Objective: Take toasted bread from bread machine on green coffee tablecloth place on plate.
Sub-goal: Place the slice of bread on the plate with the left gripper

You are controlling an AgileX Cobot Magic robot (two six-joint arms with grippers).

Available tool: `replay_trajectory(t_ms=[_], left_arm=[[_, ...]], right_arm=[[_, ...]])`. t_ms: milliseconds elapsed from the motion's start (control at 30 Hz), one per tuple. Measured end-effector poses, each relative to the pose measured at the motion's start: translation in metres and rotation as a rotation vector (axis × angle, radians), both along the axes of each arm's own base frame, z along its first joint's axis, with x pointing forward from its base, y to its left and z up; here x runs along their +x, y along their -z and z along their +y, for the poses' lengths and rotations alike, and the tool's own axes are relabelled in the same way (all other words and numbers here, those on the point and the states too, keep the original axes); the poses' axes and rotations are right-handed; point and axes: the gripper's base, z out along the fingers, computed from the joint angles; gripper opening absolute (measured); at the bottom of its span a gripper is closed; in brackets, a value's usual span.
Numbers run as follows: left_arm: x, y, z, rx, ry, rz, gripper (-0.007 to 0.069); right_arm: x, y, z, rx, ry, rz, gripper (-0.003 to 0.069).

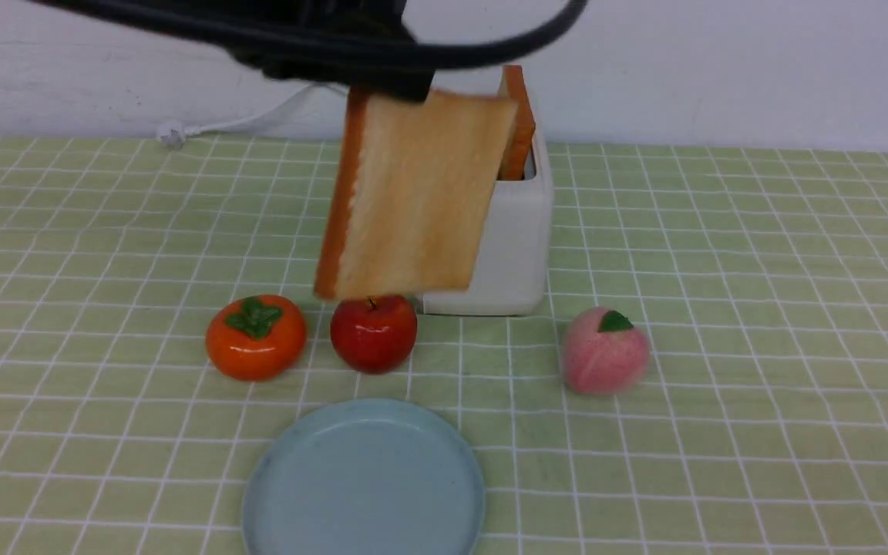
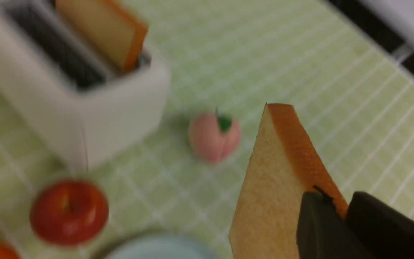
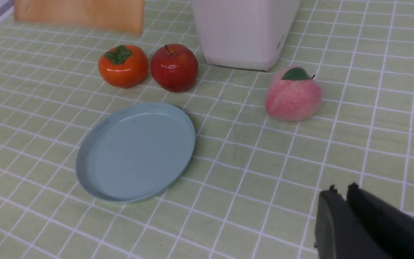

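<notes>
The toast (image 1: pixel 413 193) is a thick square slice. Its face is light gold and it has a dark orange crust down its left edge. The left tool (image 1: pixel 386 77) pinches its top edge, so it hangs in the air in front of the toaster (image 1: pixel 517 254). It hangs up and down and leans a little, with its low end tipped left and its flat face toward the front camera. The other slice (image 1: pixel 519 116) stands in the toaster's right slot.

An apple (image 1: pixel 373 333) sits right under the toast. An orange fruit (image 1: pixel 255 338) is just to its left and a peach (image 1: pixel 604 351) is off to the right. This row of fruit lies between the toaster and the plate (image 1: pixel 363 478) on the cloth (image 1: pixel 760 308). The right tool (image 3: pixel 340 190) is pressed together over the cloth.
</notes>
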Motion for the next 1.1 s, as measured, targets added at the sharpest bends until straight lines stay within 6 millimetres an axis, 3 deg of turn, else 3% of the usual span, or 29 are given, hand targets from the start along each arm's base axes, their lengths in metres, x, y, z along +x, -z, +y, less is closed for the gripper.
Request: replay_trajectory(t_ms=[33,167,267,333,533,800,967,1067,1100], left_arm=[[-0.001,0.000,0.000,0.000,-0.001,0.001,0.0081],[-0.012,0.032,0.004,0.022,-0.013,0.118,0.0081],[-0.021,0.070,0.006,0.018,-0.042,0.214,0.0081],[-0.020,0.094,0.007,0.014,-0.083,0.245,0.0081],[-0.008,0.138,0.006,-0.008,-0.170,0.275,0.0081],[0.015,0.179,0.000,0.011,-0.229,0.354,0.0081],[0.023,0.190,-0.001,0.014,-0.253,0.367,0.0090],[0.026,0.198,-0.001,0.051,-0.246,0.371,0.0170],[0.025,0.203,0.001,0.096,-0.223,0.378,0.0239]], right_arm=[[-0.001,0.000,0.000,-0.001,-0.002,0.001,0.0051],[-0.007,0.002,0.001,-0.008,-0.019,0.015,0.0051],[-0.012,0.003,0.001,-0.010,-0.033,0.022,0.0051],[-0.013,0.004,0.002,-0.011,-0.040,0.032,0.0051],[-0.014,0.005,0.002,-0.012,-0.045,0.040,0.0051],[-0.014,0.005,0.002,-0.006,-0.049,0.042,0.0051],[-0.014,0.005,0.003,-0.004,-0.051,0.043,0.0051],[-0.014,0.005,0.003,-0.004,-0.051,0.043,0.0051],[-0.014,0.005,0.003,-0.004,-0.051,0.043,0.0051]])
